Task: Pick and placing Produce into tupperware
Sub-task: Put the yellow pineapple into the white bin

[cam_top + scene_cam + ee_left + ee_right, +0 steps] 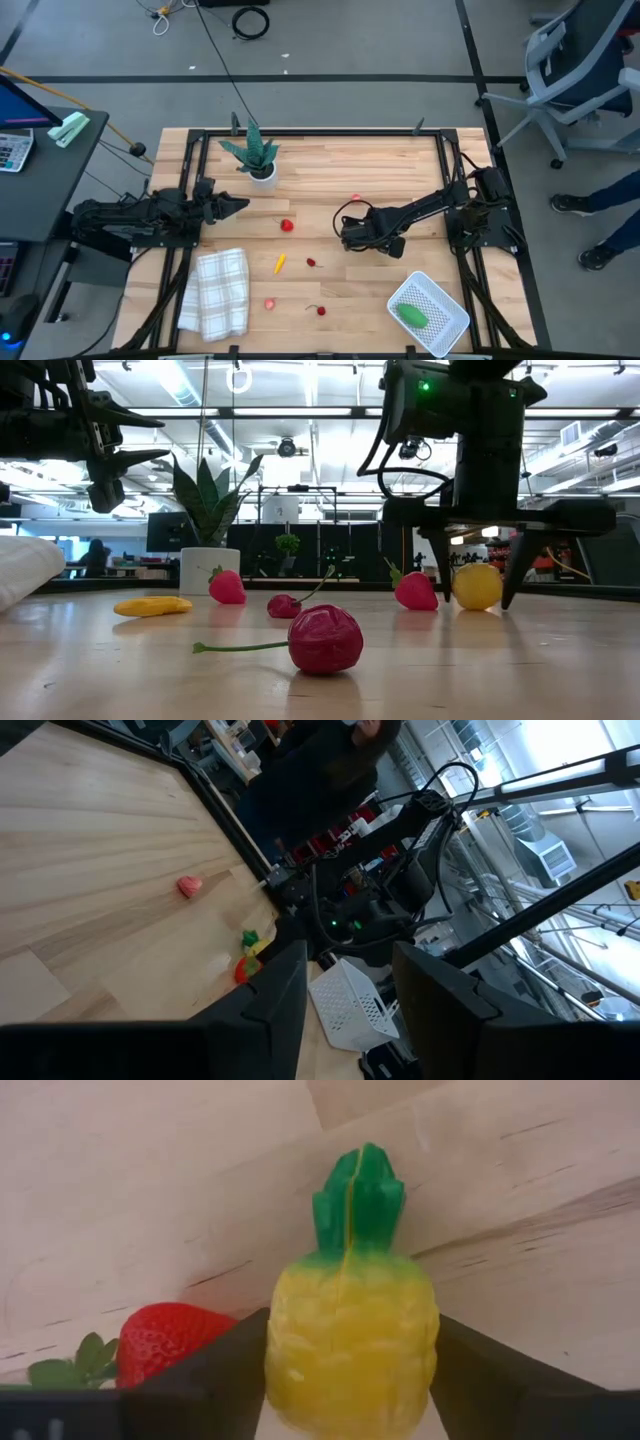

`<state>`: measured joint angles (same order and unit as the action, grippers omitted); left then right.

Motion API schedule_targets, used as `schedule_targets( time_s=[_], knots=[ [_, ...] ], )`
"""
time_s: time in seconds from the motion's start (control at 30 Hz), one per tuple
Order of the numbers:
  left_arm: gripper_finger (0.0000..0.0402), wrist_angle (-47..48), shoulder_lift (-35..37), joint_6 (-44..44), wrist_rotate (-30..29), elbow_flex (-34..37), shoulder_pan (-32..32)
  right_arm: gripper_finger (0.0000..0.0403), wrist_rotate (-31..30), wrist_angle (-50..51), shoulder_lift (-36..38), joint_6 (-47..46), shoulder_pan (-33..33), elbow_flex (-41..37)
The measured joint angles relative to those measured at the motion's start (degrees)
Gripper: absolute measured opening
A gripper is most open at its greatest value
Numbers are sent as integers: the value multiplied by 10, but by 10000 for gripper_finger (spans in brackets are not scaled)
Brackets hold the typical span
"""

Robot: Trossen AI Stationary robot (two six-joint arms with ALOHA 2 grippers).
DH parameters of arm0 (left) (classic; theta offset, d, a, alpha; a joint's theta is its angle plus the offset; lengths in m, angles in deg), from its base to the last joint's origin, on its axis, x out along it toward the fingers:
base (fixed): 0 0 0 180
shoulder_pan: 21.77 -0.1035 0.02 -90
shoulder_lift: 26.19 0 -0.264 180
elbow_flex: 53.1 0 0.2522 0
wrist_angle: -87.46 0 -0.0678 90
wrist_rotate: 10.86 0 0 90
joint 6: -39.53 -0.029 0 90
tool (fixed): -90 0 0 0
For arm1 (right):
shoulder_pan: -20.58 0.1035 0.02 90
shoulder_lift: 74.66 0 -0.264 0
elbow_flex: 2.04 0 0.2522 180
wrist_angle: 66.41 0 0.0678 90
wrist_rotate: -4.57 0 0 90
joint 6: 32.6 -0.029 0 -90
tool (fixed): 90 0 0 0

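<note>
Yellow with a green crown, a small toy pineapple sits between the two dark fingers of the right gripper, which has its tips down at the wooden table near the middle. In the right wrist view the fingers stand on either side of the fruit, close against it, so the pincer is closing on it rather than released. Just beside the pineapple, at one finger's outer side, lies a red strawberry with green leaves; the low view shows it next to the gripper too.

Toward the arm's own base and the table's near corner, well apart from the pincer, is the white mesh-patterned tupperware, with a green oblong piece already inside. On the other side of the pincer, scattered over the boards, are a red piece, a thin orange piece, a small cherry, a pink piece and a stemmed cherry.

The left gripper hovers at the table's left edge, its fingers parted and holding nothing, with a potted plant and a folded checked cloth nearby.

No readable writing or labels show on any piece.
</note>
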<state>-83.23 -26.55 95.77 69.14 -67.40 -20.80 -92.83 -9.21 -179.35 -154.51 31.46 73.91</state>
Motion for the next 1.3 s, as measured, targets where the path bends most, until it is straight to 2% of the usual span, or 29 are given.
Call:
schedule_targets(
  time_s=[0.27, 0.57, 0.83, 1.1, 1.3],
  knots=[
    [150, 0, 0, 0, 0, 0, 0, 197, -1, 1, 0, 2, 5, 9],
    [156, 0, 0, 0, 0, 0, 0, 213, 0, 3, 29, -1, 36, 27],
    [154, 0, 0, 0, 0, 0, 0, 209, -2, 2, 79, -59, 110, 51],
    [150, 0, 0, 0, 0, 0, 0, 210, -27, 9, 119, -147, 204, 77],
    [157, 0, 0, 0, 0, 0, 0, 209, -47, 15, 142, -174, 244, 80]
  ],
)
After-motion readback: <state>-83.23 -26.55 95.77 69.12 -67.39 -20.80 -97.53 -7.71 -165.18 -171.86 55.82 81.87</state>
